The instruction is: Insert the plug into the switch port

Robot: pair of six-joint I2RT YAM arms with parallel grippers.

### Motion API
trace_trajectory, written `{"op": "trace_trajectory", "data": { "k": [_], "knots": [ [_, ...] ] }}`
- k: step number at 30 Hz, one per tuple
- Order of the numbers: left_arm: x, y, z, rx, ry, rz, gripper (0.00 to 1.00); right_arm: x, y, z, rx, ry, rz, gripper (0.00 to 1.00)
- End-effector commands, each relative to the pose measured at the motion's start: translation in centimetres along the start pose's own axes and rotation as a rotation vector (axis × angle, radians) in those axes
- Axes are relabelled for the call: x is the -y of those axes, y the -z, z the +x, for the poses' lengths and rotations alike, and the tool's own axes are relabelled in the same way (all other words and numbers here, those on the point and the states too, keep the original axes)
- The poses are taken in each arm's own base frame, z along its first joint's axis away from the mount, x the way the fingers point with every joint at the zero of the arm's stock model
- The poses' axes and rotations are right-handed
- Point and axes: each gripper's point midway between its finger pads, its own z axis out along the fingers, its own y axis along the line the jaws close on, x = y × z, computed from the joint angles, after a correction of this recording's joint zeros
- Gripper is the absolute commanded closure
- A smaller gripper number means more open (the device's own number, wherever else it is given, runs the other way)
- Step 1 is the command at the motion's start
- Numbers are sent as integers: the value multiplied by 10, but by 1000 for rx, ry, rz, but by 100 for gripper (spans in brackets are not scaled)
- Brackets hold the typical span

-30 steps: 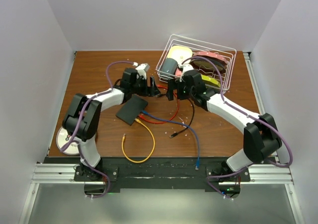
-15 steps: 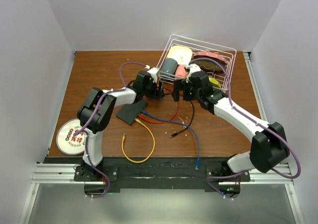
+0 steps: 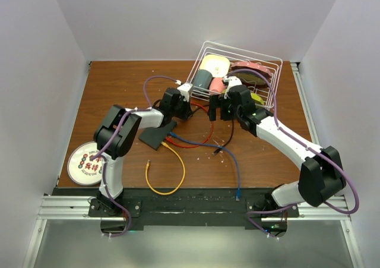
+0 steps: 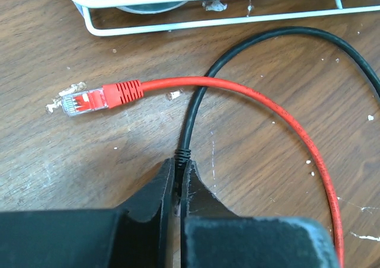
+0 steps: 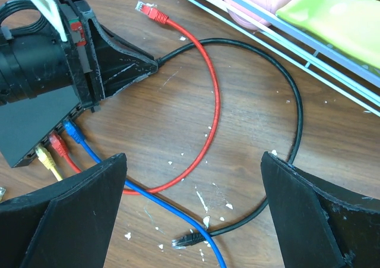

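Table [image 3: 119, 84]: brown wood, flecked with white crumbs.
Left fingers [image 4: 169, 182]: I see them pinched together on the plug [image 4: 183, 154] at one end of a black cable [image 4: 199, 95].
Right fingers [image 5: 83, 208]: spread wide, holding nothing, above the loose cables.
Switch [image 5: 24, 131]: flat on the table, just beside the left fingers, with yellow, red and blue leads [image 5: 56, 142] plugged in.

Bright, even light, soft shadows; left pincer [image 4: 179, 167] perhaps slightly blurred up close.
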Motion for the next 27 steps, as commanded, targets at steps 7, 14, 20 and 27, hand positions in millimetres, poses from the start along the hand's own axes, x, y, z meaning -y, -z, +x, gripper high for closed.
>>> {"op": "trace_trajectory", "data": {
  "k": [7, 14, 20, 27],
  "knots": [
    [-1, 45, -49, 69, -43, -84, 100, -6, 10, -18, 59, -10, -32, 2],
    [0, 108, -111, 208, -18, -97, 100, -14, 18, -23, 87, 2, -81, 1],
    [13, 177, -166, 362, -20, -88, 100, -27, 36, -39, 146, 57, -161, 1],
    [52, 246, -213, 514, -98, 27, 100, -42, 79, -71, 270, 132, -242, 2]
  ]
}}
